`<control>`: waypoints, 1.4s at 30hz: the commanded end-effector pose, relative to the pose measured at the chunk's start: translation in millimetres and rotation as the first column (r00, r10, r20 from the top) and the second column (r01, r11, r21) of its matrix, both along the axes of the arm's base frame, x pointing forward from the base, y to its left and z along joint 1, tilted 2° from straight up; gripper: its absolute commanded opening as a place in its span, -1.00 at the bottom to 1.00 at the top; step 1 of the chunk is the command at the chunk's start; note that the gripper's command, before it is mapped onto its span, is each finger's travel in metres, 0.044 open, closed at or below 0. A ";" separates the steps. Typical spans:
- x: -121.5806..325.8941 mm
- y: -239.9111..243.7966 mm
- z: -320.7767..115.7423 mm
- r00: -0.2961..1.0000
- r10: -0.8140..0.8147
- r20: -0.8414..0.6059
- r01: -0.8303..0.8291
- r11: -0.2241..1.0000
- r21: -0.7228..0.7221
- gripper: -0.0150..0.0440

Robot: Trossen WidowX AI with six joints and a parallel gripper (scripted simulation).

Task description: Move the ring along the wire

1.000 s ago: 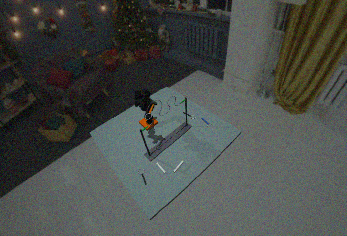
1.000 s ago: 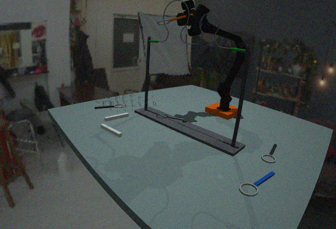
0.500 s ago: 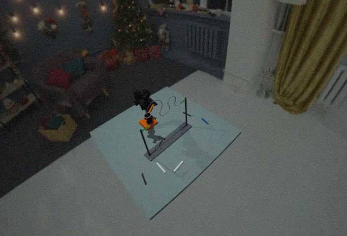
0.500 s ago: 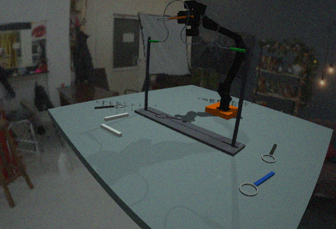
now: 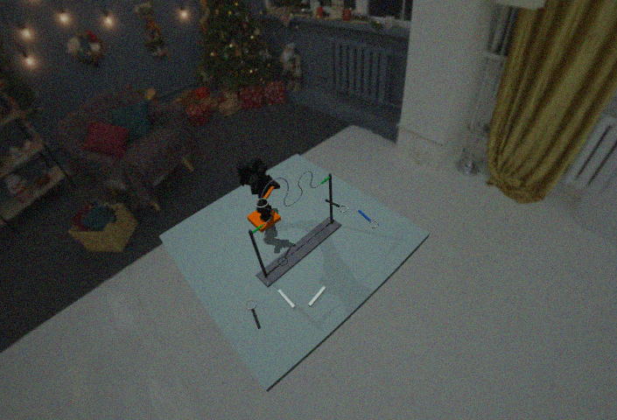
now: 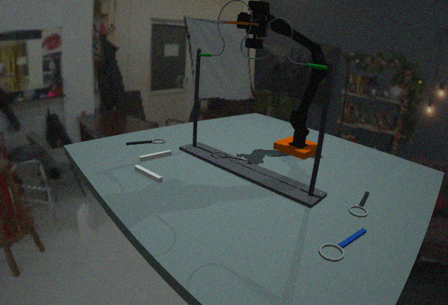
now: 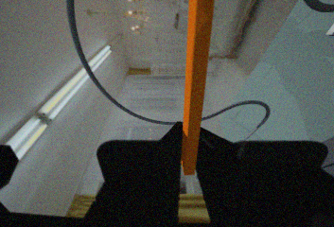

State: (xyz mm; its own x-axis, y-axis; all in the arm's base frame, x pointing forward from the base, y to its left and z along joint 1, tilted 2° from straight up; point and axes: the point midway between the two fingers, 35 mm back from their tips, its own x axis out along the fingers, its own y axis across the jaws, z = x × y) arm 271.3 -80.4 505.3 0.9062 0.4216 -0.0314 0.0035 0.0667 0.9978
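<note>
My gripper [image 5: 272, 185] [image 6: 243, 23] [image 7: 184, 126] is shut on the orange handle [image 5: 268, 192] [image 6: 231, 22] [image 7: 198, 71]. The pale ring [image 5: 262, 203] [image 6: 217, 21] at the handle's far end is up on the thin grey wire [image 5: 291, 204] [image 6: 291, 35] [image 7: 86, 67], seen nearly edge-on in the exterior view. The wire seems to pass through it; contact cannot be told. The ring is outside the wrist view. It is nearer the post [image 5: 258, 255] [image 6: 196, 100] with one green part [image 5: 257, 229] [image 6: 205, 54]. The other green part [image 5: 326, 180] [image 6: 317, 66] is by the other post [image 5: 331, 198] [image 6: 319, 143].
The posts stand on a dark base bar [image 5: 298, 252] [image 6: 253, 174]. Two white blocks [image 5: 286, 298] [image 6: 148, 173] lie near it. A blue-handled ring [image 5: 364, 215] [image 6: 352, 237] and two dark-handled rings lie on the table. Wire bends run close to the gripper and arm in the exterior view.
</note>
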 end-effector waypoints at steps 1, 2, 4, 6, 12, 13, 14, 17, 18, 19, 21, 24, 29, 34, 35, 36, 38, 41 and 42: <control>0.4 -0.5 -0.4 1.000 -0.006 0.001 0.006 0.999 -0.052 -1.00; 0.4 -0.5 -0.9 1.000 -0.007 0.000 0.007 0.998 -0.065 -1.00; 0.4 -0.6 -1.7 1.000 -0.008 -0.001 0.008 0.996 -0.090 -1.00; 0.5 -0.7 -2.6 1.000 -0.010 -0.003 0.009 0.993 -0.116 -1.00; 0.6 -1.1 -5.2 1.000 -0.015 -0.007 0.014 0.981 -0.191 -1.00; 0.6 -1.1 -5.7 1.000 -0.016 -0.007 0.014 0.979 -0.204 -1.00; 0.6 -1.2 -6.1 1.000 -0.017 -0.008 0.015 0.976 -0.216 -1.00; 0.6 -1.5 -7.4 1.000 -0.020 -0.010 0.017 0.967 -0.254 -1.00; 0.6 -1.6 -7.8 1.000 -0.022 -0.011 0.018 0.964 -0.266 -1.00; 0.7 -1.7 -8.2 1.000 -0.023 -0.011 0.019 0.960 -0.278 -1.00; 0.7 -2.0 -9.0 1.000 -0.025 -0.012 0.020 0.953 -0.303 -1.00; 0.7 -2.4 -10.3 0.999 -0.029 -0.014 0.022 0.941 -0.339 -1.00; 0.8 -3.2 -12.3 0.999 -0.035 -0.016 0.026 0.917 -0.398 -1.00; 0.9 -4.1 -14.3 0.999 -0.042 -0.018 0.029 0.890 -0.456 -1.00; 0.9 -4.3 -14.6 0.999 -0.044 -0.019 0.030 0.884 -0.467 -1.00; 0.9 -4.5 -15.0 0.999 -0.045 -0.019 0.031 0.878 -0.478 -1.00; 0.9 -4.9 -15.8 0.999 -0.048 -0.019 0.032 0.865 -0.501 -1.00; 1.0 -5.6 -16.9 0.998 -0.053 -0.020 0.034 0.845 -0.534 -1.00; 1.0 -5.8 -17.3 0.998 -0.054 -0.020 0.035 0.838 -0.544 -1.00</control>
